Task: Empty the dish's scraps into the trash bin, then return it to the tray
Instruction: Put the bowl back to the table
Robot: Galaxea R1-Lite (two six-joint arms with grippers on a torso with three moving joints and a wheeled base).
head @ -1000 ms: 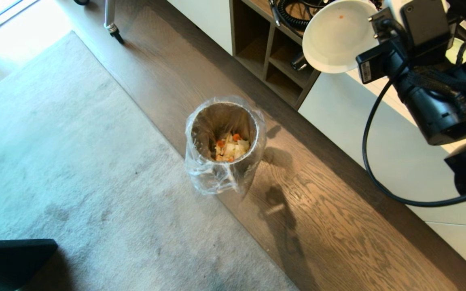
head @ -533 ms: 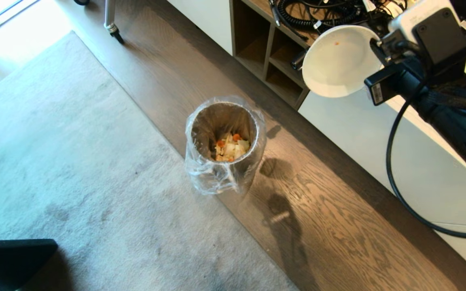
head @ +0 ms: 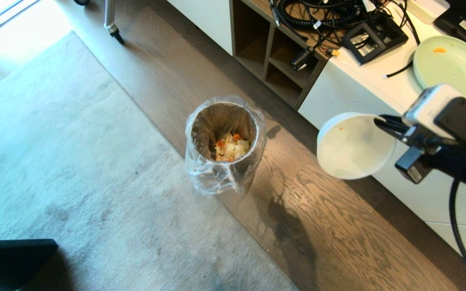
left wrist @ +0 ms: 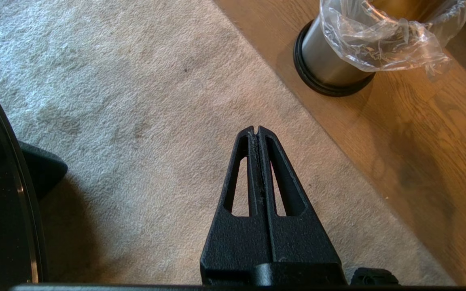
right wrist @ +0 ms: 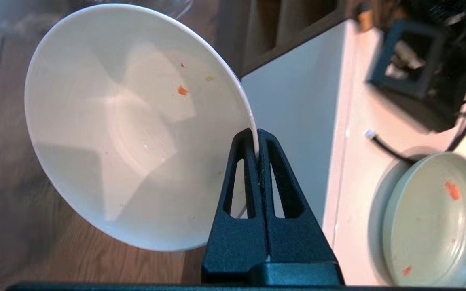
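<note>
In the centre of the head view, on the wood floor point(head: 330, 226) just beside the edge of the grey rug point(head: 75, 161), stands the trash bin point(head: 224, 141), a brushed-steel cylinder with a clear liner bag folded over its rim. The scraps point(head: 230, 148), pale yellow and white chunks with a few orange bits, lie at its bottom, so the emptying half of the task looks done. What is left, by this reading, is to carry the dish back and set it on the tray; no tray shows in any view, so how far it has to go cannot be told.

At the right of the head view the dish point(head: 354, 146), a deep, glossy white bowl, hangs tipped on edge in the air, its mouth facing the head camera, over the floor beside the white cabinet point(head: 411, 190) and well apart from the bin. The right gripper point(right wrist: 256, 141) is clamped tight on its rim, one finger inside and one outside. In the right wrist view the bowl is nearly clean: only an orange fleck point(right wrist: 182, 90) and a couple of tiny pale crumbs cling to its wall.

At the upper right of the head view, on the cabinet top, a pale green plate point(head: 451, 66) carries orange smears, next to a tangle of cables point(head: 318, 14).

The left gripper point(left wrist: 256, 130) hangs parked over the rug, its fingers pressed together on nothing.
</note>
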